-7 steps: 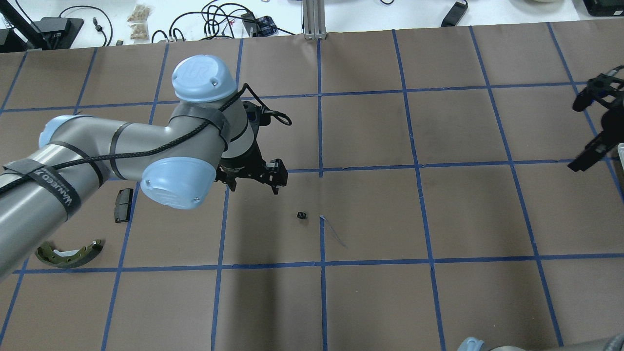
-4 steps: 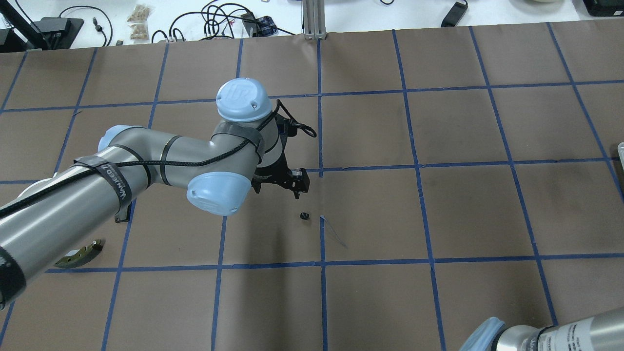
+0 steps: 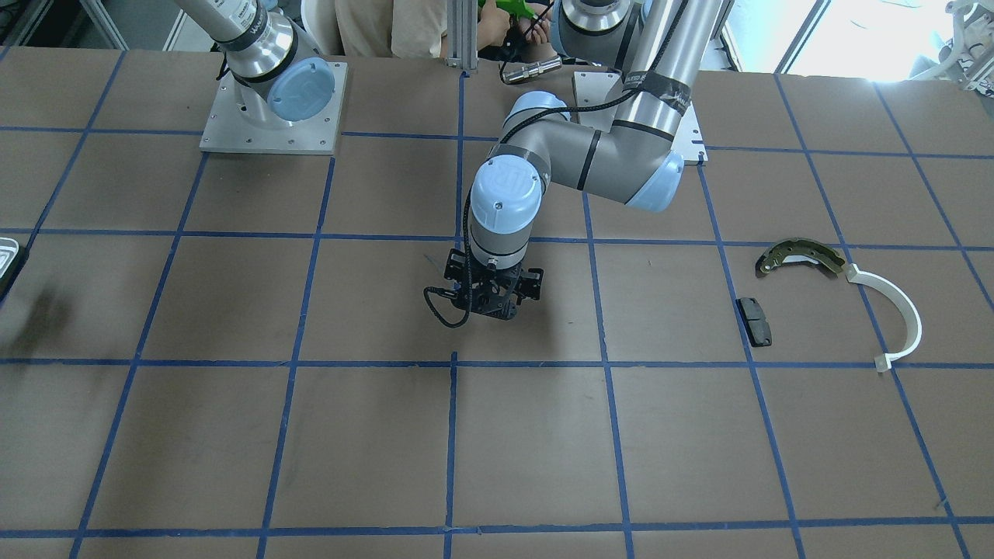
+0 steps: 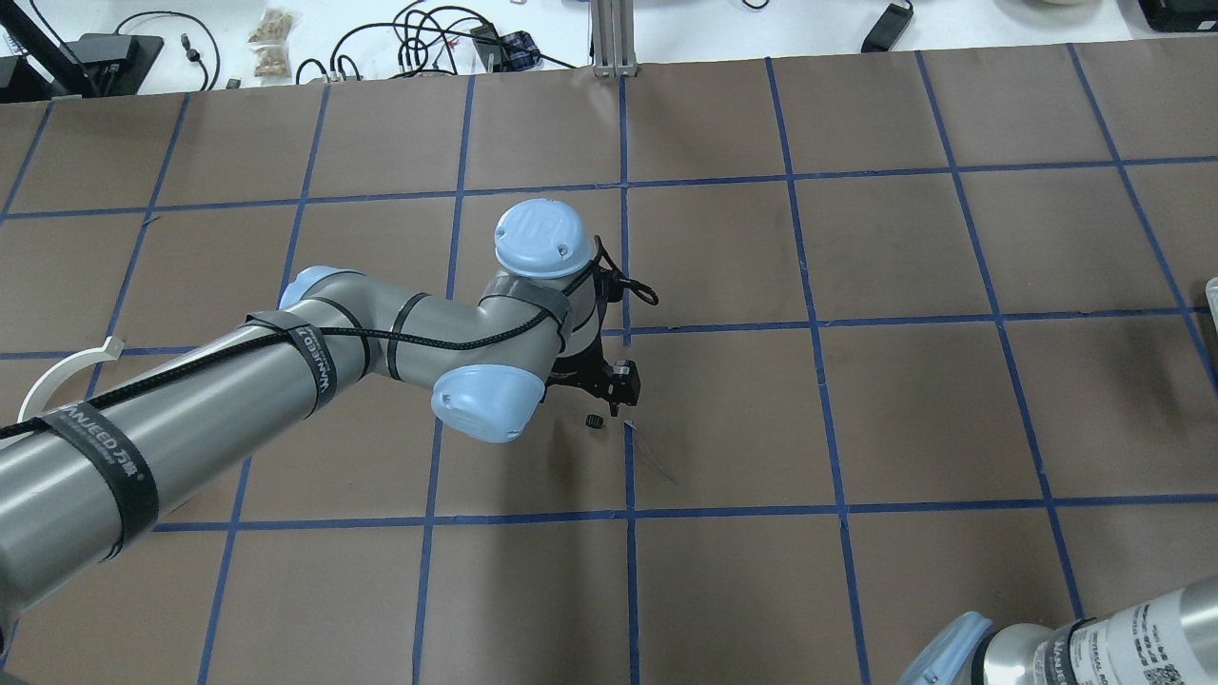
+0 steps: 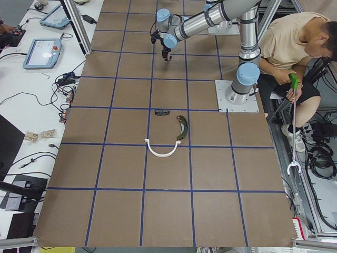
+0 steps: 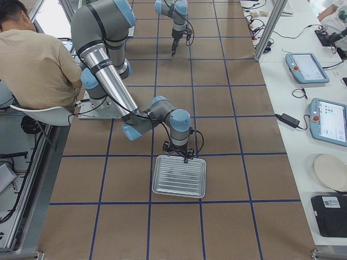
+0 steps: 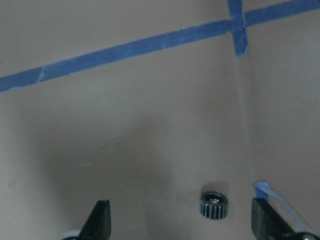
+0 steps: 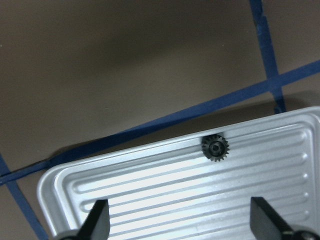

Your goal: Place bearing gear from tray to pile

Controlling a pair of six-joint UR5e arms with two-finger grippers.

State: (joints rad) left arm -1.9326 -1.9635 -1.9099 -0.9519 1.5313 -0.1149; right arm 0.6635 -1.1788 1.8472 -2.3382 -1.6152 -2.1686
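Note:
A small dark bearing gear (image 4: 595,420) lies on the brown table just in front of my left gripper (image 4: 611,383). In the left wrist view the gear (image 7: 214,205) lies on the paper between the open fingers of the left gripper (image 7: 182,222), nearer the right one. A second gear (image 8: 215,147) lies at the rim of the silvery tray (image 8: 165,200), ahead of my open right gripper (image 8: 181,222), which hovers at the tray's (image 6: 179,187) edge. The pile lies far on my left: brake shoe (image 3: 800,256), white arc (image 3: 893,310), black pad (image 3: 754,321).
Blue tape lines grid the table. A loose end of tape (image 4: 652,452) curls up next to the gear. The tray's corner (image 3: 6,256) shows at the overhead view's edge. A seated operator (image 6: 32,59) is behind the robot bases. Cables and tablets lie past the table.
My left arm has swung right and come down over the gear on the table. The right gripper, at the overhead view's right edge a second ago, has left that view.

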